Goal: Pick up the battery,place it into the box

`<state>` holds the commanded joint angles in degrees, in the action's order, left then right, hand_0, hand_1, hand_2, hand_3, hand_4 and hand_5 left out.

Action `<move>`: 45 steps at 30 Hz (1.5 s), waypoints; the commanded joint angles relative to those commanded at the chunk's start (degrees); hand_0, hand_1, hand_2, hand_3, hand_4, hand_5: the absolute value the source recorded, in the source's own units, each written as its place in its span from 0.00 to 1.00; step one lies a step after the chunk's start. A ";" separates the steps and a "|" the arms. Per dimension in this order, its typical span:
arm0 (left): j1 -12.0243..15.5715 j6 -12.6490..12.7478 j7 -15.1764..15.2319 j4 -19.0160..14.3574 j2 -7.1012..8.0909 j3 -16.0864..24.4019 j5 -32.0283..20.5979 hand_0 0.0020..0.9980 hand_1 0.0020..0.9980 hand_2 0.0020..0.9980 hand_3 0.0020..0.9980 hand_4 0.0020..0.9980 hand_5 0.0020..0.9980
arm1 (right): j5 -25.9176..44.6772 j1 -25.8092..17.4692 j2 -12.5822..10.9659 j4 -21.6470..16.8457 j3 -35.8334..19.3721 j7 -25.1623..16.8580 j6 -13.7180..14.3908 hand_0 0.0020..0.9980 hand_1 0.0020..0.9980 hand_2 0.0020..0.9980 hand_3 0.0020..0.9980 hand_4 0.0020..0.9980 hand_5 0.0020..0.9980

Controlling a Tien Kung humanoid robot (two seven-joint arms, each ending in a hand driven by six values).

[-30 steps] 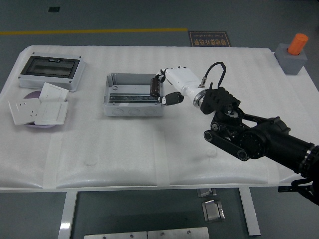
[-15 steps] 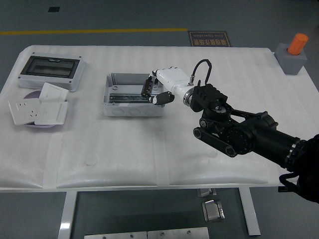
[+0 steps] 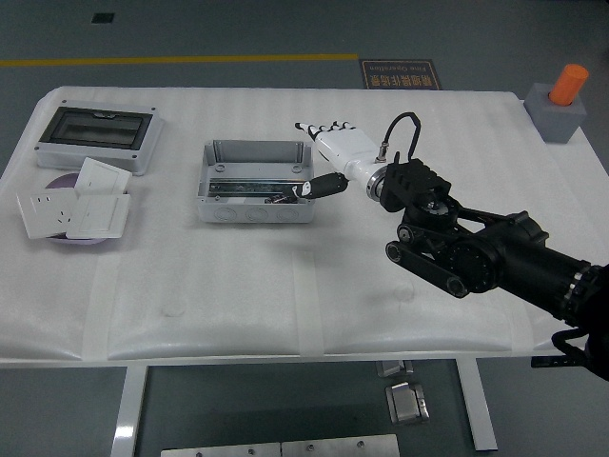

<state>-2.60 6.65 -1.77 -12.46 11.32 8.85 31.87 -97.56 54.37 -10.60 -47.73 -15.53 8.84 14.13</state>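
Grey box [image 3: 253, 181] now holds a dark object, judged to be the battery [image 3: 283, 197], lying against its right inner wall; right hand [image 3: 328, 152] hovers just beside that rim, fingers spread and empty, so placement looks done, only retraction left.

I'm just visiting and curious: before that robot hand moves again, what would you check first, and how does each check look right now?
1. Battery lies inside the box: ok, a dark item is in its right end.
2. Right hand has let go: ok, fingers spread, nothing held.
3. Thumb clear of the box rim: cannot tell, it hangs right over the edge.
4. Box sits flat on the table: ok.
5. Path back toward the robot free: ok, nothing in the way.
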 joint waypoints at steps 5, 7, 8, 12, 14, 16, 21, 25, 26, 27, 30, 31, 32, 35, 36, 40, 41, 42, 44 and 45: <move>0.27 0.06 0.03 0.07 -0.14 -0.15 -0.57 0.59 0.62 0.51 0.63 0.58 0.47 | -0.11 -1.42 -6.32 -0.27 3.64 -0.55 -0.15 1.00 0.92 0.91 1.00 1.00 0.70; 0.26 0.12 0.14 0.09 -0.15 -0.32 -0.87 0.59 0.62 0.51 0.63 0.58 0.47 | -0.31 -2.10 -8.86 -0.13 5.18 -0.82 -0.29 1.00 0.92 0.91 1.00 1.00 0.70; 0.24 0.14 0.19 0.09 -0.15 -0.41 -0.99 0.59 0.62 0.51 0.63 0.58 0.47 | -0.41 -2.30 -9.75 -0.03 5.68 -0.91 -0.35 1.00 0.92 0.91 1.00 1.00 0.70; 0.16 0.21 0.34 0.11 -0.14 -0.66 -1.29 0.59 0.62 0.51 0.63 0.58 0.47 | -1.04 -3.03 -13.42 0.52 7.18 -1.31 -0.63 1.00 0.89 0.87 0.98 1.00 0.70; 0.14 0.24 0.40 0.11 -0.13 -0.75 -1.39 0.59 0.62 0.51 0.63 0.58 0.47 | -1.18 -3.19 -14.33 0.60 7.44 -1.52 -0.61 1.00 0.89 0.87 0.98 1.00 0.70; 0.10 0.26 0.45 0.11 -0.13 -0.80 -1.43 0.59 0.62 0.50 0.62 0.54 0.46 | -1.26 -3.25 -15.04 0.76 7.83 -1.74 -0.57 0.99 0.86 0.84 0.95 1.00 0.69; 0.02 0.29 0.66 0.03 -0.09 -1.15 -1.76 0.59 0.62 0.50 0.62 0.54 0.46 | -0.96 -3.41 -15.82 1.48 8.84 -2.29 -0.30 0.99 0.86 0.84 0.95 1.00 0.69; 0.03 0.29 0.71 -0.01 -0.04 -1.19 -1.74 0.59 0.62 0.50 0.62 0.53 0.46 | -0.57 -3.62 -15.97 1.94 9.81 -2.64 -0.06 0.98 0.85 0.83 0.93 1.00 0.68; 0.04 0.29 0.73 -0.02 -0.03 -1.20 -1.74 0.59 0.62 0.50 0.62 0.53 0.46 | -0.47 -3.66 -15.97 2.04 10.11 -2.72 -0.01 0.98 0.85 0.83 0.93 1.00 0.68; 0.05 0.29 0.74 -0.03 -0.01 -1.20 -1.72 0.59 0.62 0.50 0.62 0.53 0.46 | -0.37 -3.70 -15.99 2.11 10.32 -2.79 0.03 0.98 0.85 0.83 0.93 1.00 0.68; 0.04 0.29 0.74 -0.06 0.05 -1.13 -1.57 0.59 0.62 0.50 0.62 0.53 0.46 | -0.09 -3.78 -16.03 2.25 10.77 -2.94 0.16 0.97 0.84 0.82 0.92 1.00 0.68; 0.02 0.29 0.74 -0.06 0.06 -1.09 -1.48 0.59 0.62 0.50 0.62 0.53 0.46 | -0.05 -3.73 -15.99 2.25 10.81 -2.96 0.22 0.97 0.84 0.82 0.92 1.00 0.68; 0.01 0.29 0.75 -0.07 0.07 -1.10 -1.45 0.59 0.62 0.50 0.62 0.53 0.46 | -0.02 -3.66 -15.93 2.25 10.83 -2.97 0.27 0.97 0.84 0.82 0.92 1.00 0.68; -0.04 0.28 0.76 -0.09 0.05 -1.08 -1.31 0.59 0.62 0.50 0.62 0.53 0.46 | 0.05 -3.35 -15.61 2.30 10.92 -2.93 0.42 0.96 0.84 0.82 0.92 1.00 0.66; -0.07 0.27 0.76 -0.11 0.04 -1.12 -1.30 0.59 0.62 0.50 0.62 0.53 0.46 | 0.11 -3.19 -15.42 2.37 11.00 -2.91 0.47 0.96 0.84 0.82 0.92 1.00 0.66; -0.19 0.26 0.81 -0.14 0.03 -1.17 -1.28 0.59 0.62 0.50 0.62 0.52 0.46 | 0.45 -2.70 -14.65 2.76 11.55 -2.91 0.72 0.96 0.84 0.82 0.91 1.00 0.65; -0.22 0.26 0.81 -0.15 0.02 -1.14 -1.25 0.59 0.62 0.50 0.62 0.52 0.46 | 0.57 -2.63 -14.45 2.87 11.75 -2.95 0.80 0.96 0.84 0.82 0.91 1.00 0.65; -0.25 0.25 0.82 -0.16 0.03 -1.15 -1.25 0.59 0.62 0.50 0.62 0.52 0.46 | 0.66 -2.60 -14.30 2.96 11.92 -2.98 0.84 0.96 0.84 0.82 0.91 1.00 0.65; -0.28 0.24 0.83 -0.17 0.03 -1.15 -1.26 0.59 0.62 0.50 0.62 0.52 0.46 | 0.74 -2.61 -14.08 3.12 12.19 -3.01 0.93 0.96 0.84 0.82 0.91 1.00 0.65; -0.29 0.24 0.82 -0.17 0.04 -1.11 -1.24 0.59 0.62 0.50 0.62 0.52 0.46 | 0.77 -2.64 -14.01 3.17 12.27 -3.03 0.98 0.96 0.84 0.82 0.91 1.00 0.65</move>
<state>-2.89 6.89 -0.95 -12.62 11.35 7.74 30.63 -96.79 51.73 -24.61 -44.56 -3.25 5.80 15.11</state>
